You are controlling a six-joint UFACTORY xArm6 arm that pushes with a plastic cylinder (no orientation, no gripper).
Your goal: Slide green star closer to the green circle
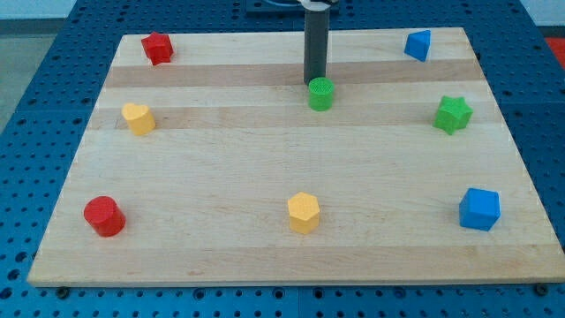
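My tip (315, 81) sits right at the top side of the green circle (321, 94), touching it or just shy of it, up in the board's middle near the top edge. I carry no claw at all, only a plain dark rod (315, 44), so I have hold of nothing. The green star (453, 115) waits well apart from me, over by the right edge, a little lower than the circle, and nothing lies between the two. Round the wooden board (221, 168): a red block (157, 48) in the top left corner, a blue block (418, 44) in the top right corner. A yellow block (138, 117) hugs the left edge. Along the bottom edge, a red cylinder (104, 216) near the left corner, a yellow hexagon (303, 212) in the middle, a blue cube (479, 209) near the right corner.
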